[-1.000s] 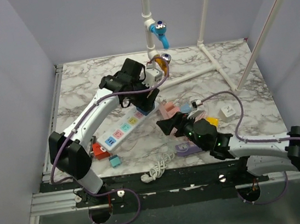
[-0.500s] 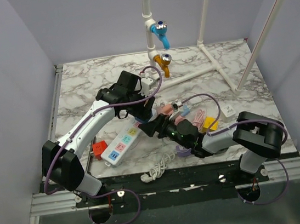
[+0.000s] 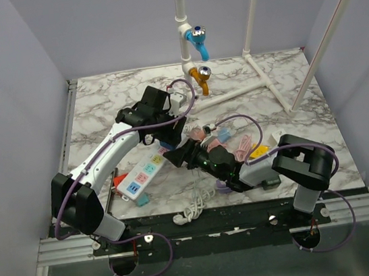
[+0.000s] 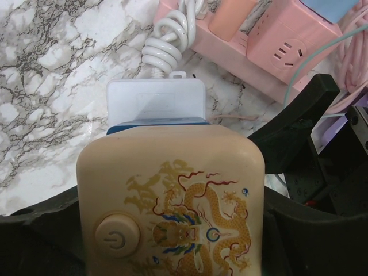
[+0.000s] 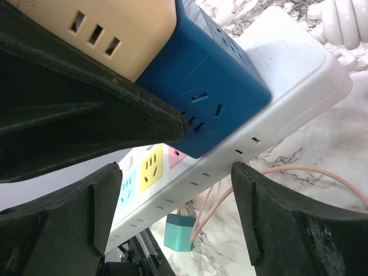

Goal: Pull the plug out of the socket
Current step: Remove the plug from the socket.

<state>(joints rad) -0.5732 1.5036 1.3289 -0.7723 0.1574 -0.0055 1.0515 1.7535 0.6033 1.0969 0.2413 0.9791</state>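
My left wrist camera is showing the beige plug's (image 4: 172, 195) dragon-printed face and power button. My right one is showing what that hides: the blue cube (image 5: 201, 98) beneath it, sitting in the white power strip (image 5: 287, 80). My left gripper (image 3: 165, 135) is clamping the plug, partway closed, a finger on each flank. My right gripper (image 5: 172, 224) is gaping wide, gripping nothing. From above, the strip is running near-left to far-right, with the plug at its far end.
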